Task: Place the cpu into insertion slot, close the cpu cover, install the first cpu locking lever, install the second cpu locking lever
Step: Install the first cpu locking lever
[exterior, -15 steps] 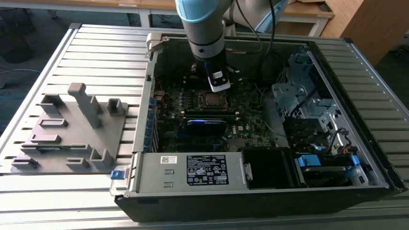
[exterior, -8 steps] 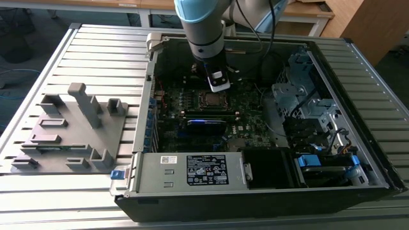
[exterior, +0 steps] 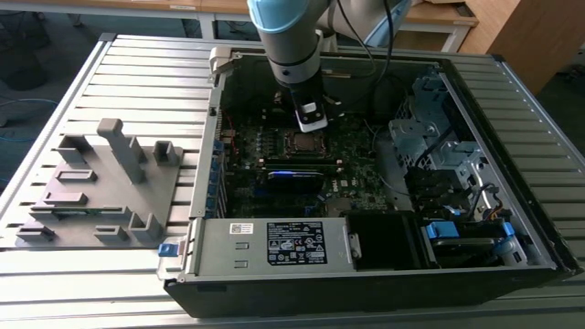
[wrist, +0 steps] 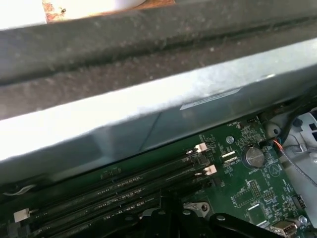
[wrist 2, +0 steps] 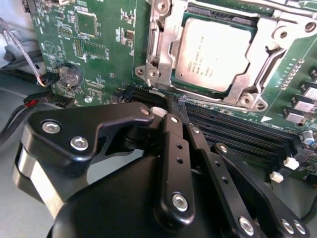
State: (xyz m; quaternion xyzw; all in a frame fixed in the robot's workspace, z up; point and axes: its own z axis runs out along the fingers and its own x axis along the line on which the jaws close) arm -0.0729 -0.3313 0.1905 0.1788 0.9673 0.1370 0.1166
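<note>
- The small flat square cpu with the dull silvery-grey metal top (wrist 2: 213,54) sits in the square dark insertion slot (wrist 2: 218,9). That puts it mid-motherboard, toward the far wall of the open black computer case (exterior: 366,295).
- The thin silvery windowed cpu cover (wrist 2: 159,49) lies flat around the chip. By my reading, placing and closing are done and we're at the locking levers. I cannot tell whether either thin lever is latched.
- The black-linked hand (wrist 2: 168,105) hovers just beside the slot's edge that faces the long black memory slots (wrist 2: 237,130). Its fingers are drawn narrow, with nothing visible between them.
- Lever work, I'd judge, calls for a firm press down and a sideways tuck under the hook, with the tip kept off the chip.
- Tight quarters here! The memory slots are right under the hand and the round silver coin battery (wrist 2: 69,75) sits off to one side. The case's grey metal wall (wrist: 148,114) is close by, and black cables (exterior: 388,48) hang beside the arm.
- On the slatted grey metal desk (exterior: 55,103), a grey moulded fixture (exterior: 101,185) sits near the edge on the exterior view's left, just beside the case.
</note>
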